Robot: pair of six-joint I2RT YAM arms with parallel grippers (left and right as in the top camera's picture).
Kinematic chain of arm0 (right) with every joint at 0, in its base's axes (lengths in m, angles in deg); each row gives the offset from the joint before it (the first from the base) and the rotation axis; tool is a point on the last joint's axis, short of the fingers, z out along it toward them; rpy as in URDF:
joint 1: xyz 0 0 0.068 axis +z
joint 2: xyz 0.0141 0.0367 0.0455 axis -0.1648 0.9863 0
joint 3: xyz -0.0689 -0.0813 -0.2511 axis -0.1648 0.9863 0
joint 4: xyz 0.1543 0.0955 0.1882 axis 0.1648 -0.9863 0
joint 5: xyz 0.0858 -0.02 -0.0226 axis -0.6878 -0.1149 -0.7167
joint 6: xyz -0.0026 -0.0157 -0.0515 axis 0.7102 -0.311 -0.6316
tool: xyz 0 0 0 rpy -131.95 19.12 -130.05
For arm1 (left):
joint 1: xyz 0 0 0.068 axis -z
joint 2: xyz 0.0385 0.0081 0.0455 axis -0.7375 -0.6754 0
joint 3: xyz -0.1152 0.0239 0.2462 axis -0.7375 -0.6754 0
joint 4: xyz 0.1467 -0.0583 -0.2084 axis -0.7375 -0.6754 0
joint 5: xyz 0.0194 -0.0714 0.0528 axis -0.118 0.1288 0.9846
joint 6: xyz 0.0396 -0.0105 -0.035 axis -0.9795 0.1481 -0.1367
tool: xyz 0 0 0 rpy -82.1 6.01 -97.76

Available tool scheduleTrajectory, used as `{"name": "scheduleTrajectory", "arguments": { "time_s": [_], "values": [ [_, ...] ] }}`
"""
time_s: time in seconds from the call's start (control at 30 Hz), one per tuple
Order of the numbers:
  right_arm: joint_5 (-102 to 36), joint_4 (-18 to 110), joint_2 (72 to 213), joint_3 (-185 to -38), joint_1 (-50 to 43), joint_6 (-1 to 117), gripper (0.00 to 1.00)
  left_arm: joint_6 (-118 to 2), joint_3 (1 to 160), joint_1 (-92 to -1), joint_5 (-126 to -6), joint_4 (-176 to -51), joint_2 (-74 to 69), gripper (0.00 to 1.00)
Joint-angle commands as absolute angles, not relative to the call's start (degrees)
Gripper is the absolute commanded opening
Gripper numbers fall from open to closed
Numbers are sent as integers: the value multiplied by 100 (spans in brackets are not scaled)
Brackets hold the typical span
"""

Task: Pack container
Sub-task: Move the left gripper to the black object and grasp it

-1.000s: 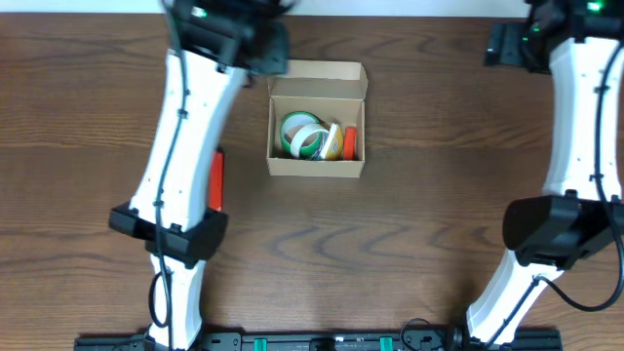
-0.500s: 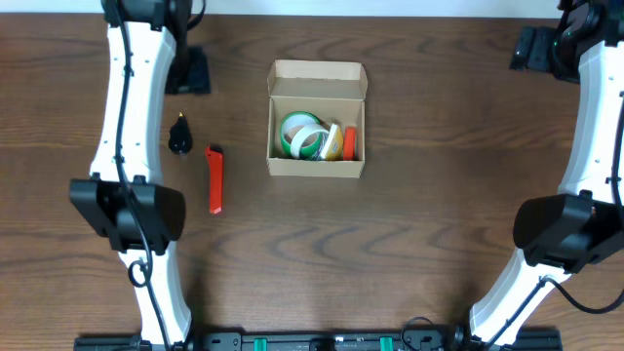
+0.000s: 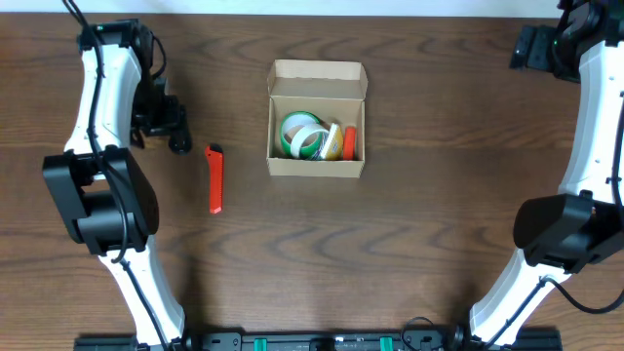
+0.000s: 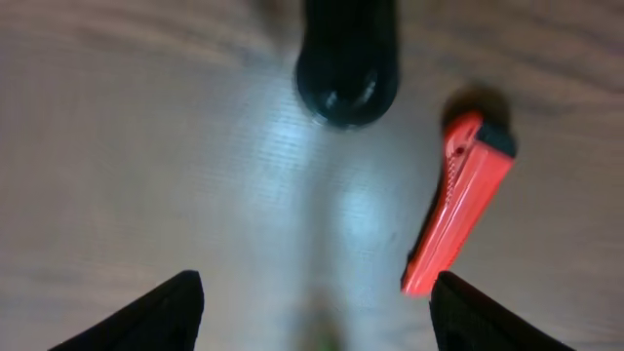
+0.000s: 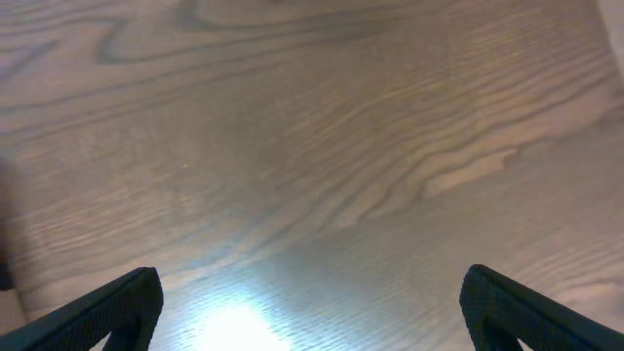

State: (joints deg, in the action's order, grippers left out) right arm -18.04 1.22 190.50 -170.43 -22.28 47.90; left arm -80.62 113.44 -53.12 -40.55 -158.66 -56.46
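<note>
The container (image 3: 317,119) is a tan cardboard box in the middle of the table, its flap lid open toward the far side. Inside lie green and white tape rolls (image 3: 302,135), a yellow roll and an orange one. My left gripper (image 3: 158,119) is open and empty at the far left, beside a small black object (image 3: 180,144). In the left wrist view, which is blurred, the gripper (image 4: 317,327) hangs over bare wood, with the black object (image 4: 347,73) ahead. My right gripper (image 3: 531,47) is open and empty at the far right corner, over bare table (image 5: 312,195).
A red-orange box cutter (image 3: 214,178) lies on the table left of the box; it also shows in the left wrist view (image 4: 458,200), to the right of the gripper. The table's far edge runs just behind the right gripper.
My left arm has swung left, from beside the box's far left corner to the table's left side, uncovering the black object and the cutter. The right arm shifted slightly right, then held.
</note>
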Motion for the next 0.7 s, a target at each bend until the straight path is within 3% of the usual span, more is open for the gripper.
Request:
{"name": "scheduleTrajectory", "arguments": {
  "time_s": [0.0, 0.2, 0.67],
  "values": [
    [-2080, 155, 19024, -17006, -2150, 4836, 99, -8376, 11283, -5203, -4132, -15643, -5668, 78],
    [-2084, 151, 19024, -17006, -2145, 4836, 99, -8392, 11279, -5209, -4086, -15212, -5751, 87],
    [-2084, 109, 19024, -17006, -2145, 4836, 99, -8536, 11279, -5212, -4081, -14963, -6616, 86]
  ]
}}
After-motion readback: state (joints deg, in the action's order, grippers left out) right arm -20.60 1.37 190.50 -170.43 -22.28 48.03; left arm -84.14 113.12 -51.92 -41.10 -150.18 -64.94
